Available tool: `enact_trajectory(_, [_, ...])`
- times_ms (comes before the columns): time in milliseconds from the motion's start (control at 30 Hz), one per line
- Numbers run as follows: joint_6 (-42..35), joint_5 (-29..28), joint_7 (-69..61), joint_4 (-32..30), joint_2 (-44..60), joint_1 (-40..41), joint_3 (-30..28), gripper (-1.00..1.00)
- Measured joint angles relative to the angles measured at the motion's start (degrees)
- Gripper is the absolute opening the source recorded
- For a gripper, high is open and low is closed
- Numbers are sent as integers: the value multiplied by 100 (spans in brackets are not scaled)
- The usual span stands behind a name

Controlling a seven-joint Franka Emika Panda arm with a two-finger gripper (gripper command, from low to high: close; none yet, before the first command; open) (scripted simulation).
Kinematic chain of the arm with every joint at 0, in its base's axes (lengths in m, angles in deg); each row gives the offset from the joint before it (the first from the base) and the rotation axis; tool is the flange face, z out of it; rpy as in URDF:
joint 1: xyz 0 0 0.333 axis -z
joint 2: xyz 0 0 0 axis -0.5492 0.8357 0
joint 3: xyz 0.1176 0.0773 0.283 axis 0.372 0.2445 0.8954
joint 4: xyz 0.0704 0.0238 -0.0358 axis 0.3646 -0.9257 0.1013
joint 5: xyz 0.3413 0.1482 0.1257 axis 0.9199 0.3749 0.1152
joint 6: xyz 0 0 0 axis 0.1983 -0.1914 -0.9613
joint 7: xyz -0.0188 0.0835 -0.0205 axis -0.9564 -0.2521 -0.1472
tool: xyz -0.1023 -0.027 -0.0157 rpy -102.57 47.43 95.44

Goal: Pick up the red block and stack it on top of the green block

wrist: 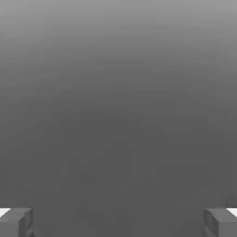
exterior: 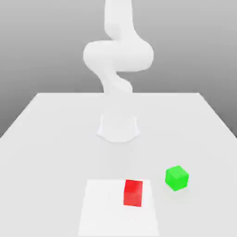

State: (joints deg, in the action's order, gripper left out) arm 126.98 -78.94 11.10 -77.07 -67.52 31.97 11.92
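red cube [exterior: 133,193] sits on the pale square [exterior: 105,208] on the table [exterior: 55,162], apart from the green cube [exterior: 177,178], which we judge leaves room to grip it. our fingers [wrist: 118,223] stand wide open with nothing between them, ready, we think, for a pick. it is bright red, plain and matte, with a paler top.

Simulated tabletop (plain white table [exterior: 55,152])

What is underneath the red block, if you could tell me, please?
The red block sits over a white square patch, whose bare surface shows around it. The part directly beneath the block is covered, so I can't tell what is there.
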Motion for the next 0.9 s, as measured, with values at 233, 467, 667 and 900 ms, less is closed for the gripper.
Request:
enact_trajectory(233, [869, 620, 5, -866, 1575, -354, -128, 0])
enact_trajectory(467, [1753, 711, 390, -1724, 3079, -485, 94, 0])
enact_trajectory(667, [2536, -139, 1325, -2359, 4195, -483, 145, 0])
enact_trajectory(900, [3483, -255, 1428, -2255, 5313, -513, 100, 0])
